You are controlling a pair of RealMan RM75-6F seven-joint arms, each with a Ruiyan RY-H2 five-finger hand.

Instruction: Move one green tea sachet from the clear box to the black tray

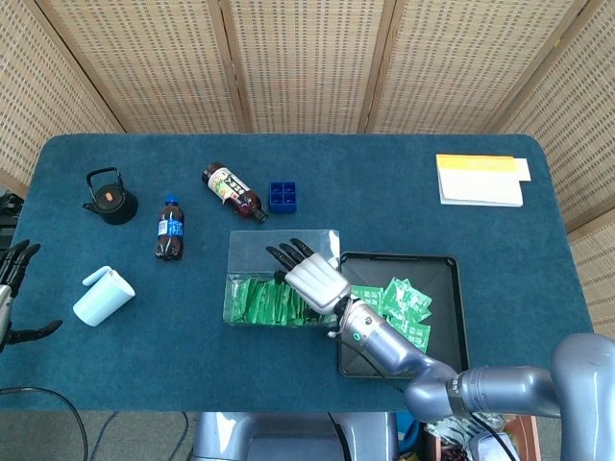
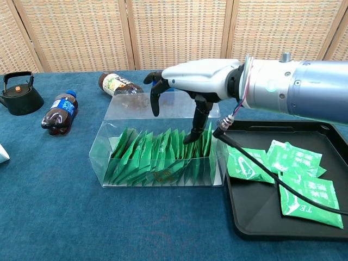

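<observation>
The clear box (image 2: 125,117) holds a row of upright green tea sachets (image 2: 157,155) and sits just left of the black tray (image 2: 272,223). About four sachets (image 2: 296,157) lie flat in the tray. My right hand (image 2: 190,76) hovers over the box's right half, palm down, fingers spread and pointing downward. One fingertip (image 2: 194,133) dips among the rightmost sachets, and nothing is held. The head view shows the same right hand (image 1: 309,272) over the box (image 1: 252,250). My left hand (image 1: 12,288) hangs open off the table's left edge.
Behind the box lie a tea bottle (image 1: 233,192) and a blue block (image 1: 282,196). A cola bottle (image 1: 170,230), a black teapot (image 1: 110,197) and a pale blue mug (image 1: 103,295) are at the left. A notebook (image 1: 479,179) lies far right. A black cable (image 2: 261,157) hangs over the tray.
</observation>
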